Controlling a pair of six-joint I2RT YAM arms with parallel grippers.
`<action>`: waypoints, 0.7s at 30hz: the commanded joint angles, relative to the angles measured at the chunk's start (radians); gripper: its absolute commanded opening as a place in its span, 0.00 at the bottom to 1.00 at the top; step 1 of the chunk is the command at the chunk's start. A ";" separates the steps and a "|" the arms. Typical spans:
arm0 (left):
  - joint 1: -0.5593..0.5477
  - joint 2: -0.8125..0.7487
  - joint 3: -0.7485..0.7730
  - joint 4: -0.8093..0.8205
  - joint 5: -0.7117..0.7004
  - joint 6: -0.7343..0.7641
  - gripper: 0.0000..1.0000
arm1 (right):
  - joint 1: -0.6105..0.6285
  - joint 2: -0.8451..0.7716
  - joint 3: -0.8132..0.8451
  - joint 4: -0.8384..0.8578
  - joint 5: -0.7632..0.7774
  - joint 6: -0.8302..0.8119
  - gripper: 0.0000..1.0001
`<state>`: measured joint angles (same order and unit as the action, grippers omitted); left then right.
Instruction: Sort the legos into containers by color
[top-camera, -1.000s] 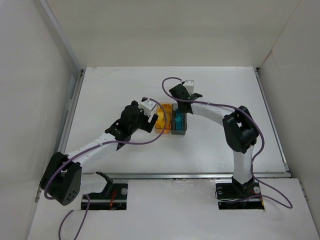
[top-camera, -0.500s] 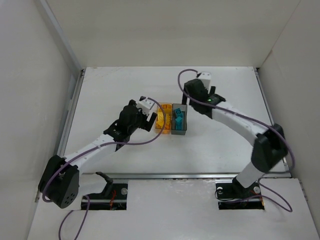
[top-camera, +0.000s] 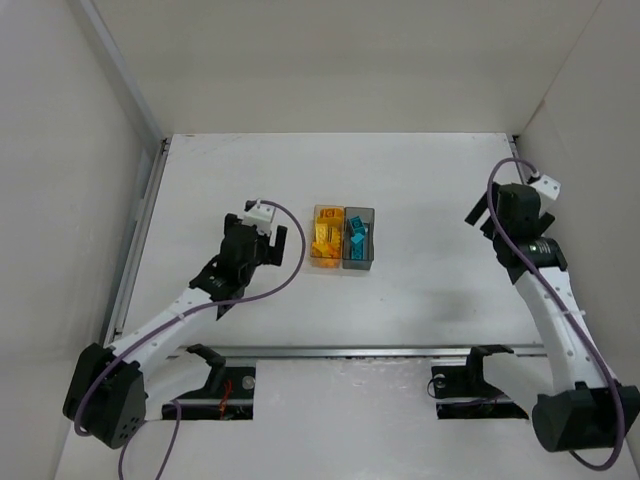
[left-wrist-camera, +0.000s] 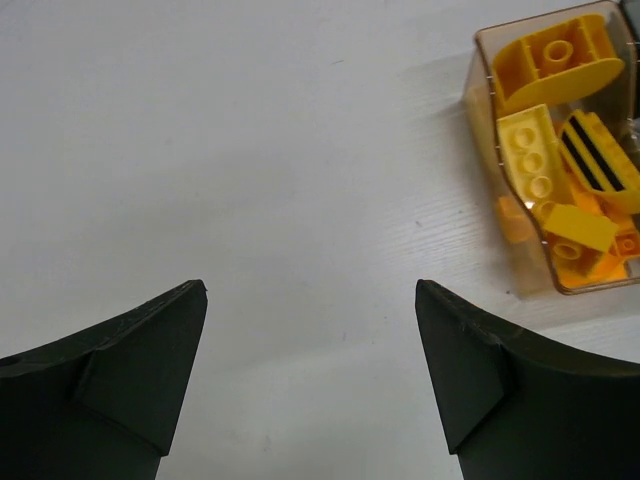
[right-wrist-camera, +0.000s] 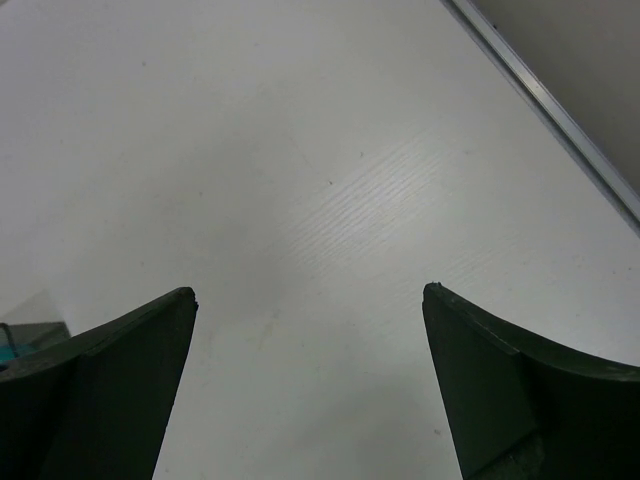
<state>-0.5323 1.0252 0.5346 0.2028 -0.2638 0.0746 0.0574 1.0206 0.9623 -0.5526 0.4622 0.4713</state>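
Two containers stand side by side mid-table: the amber bin (top-camera: 328, 207) with yellow and orange legos (top-camera: 326, 240), and the grey bin (top-camera: 361, 266) with teal legos (top-camera: 356, 238). My left gripper (top-camera: 277, 243) is open and empty, a short way left of the amber bin. In the left wrist view, the amber bin (left-wrist-camera: 481, 90) sits at the upper right with yellow legos (left-wrist-camera: 530, 150) and a black-striped one (left-wrist-camera: 598, 160), beyond the open gripper (left-wrist-camera: 311, 290). My right gripper (top-camera: 480, 212) is open and empty, far right of the bins, over bare table (right-wrist-camera: 310, 295).
White walls enclose the table on the left, back and right. A metal rail (right-wrist-camera: 560, 110) runs along the right edge close to the right gripper. A grey corner, likely the grey bin (right-wrist-camera: 30, 320), shows at the left edge of the right wrist view.
The right arm swung from above the bins out to the far right, and its gripper opened. The left arm drew back leftward from the amber bin.
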 joint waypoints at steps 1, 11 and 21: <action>0.060 -0.050 -0.027 -0.029 -0.057 -0.101 0.83 | 0.001 -0.132 -0.005 -0.061 -0.036 0.027 1.00; 0.135 -0.137 -0.038 -0.062 -0.045 -0.133 0.83 | 0.001 -0.277 0.015 -0.233 0.027 0.133 1.00; 0.135 -0.177 -0.047 -0.071 -0.023 -0.133 0.84 | 0.001 -0.344 0.004 -0.282 0.009 0.164 1.00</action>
<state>-0.4015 0.8787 0.4973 0.1211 -0.2913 -0.0441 0.0589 0.6960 0.9520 -0.8139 0.4633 0.6113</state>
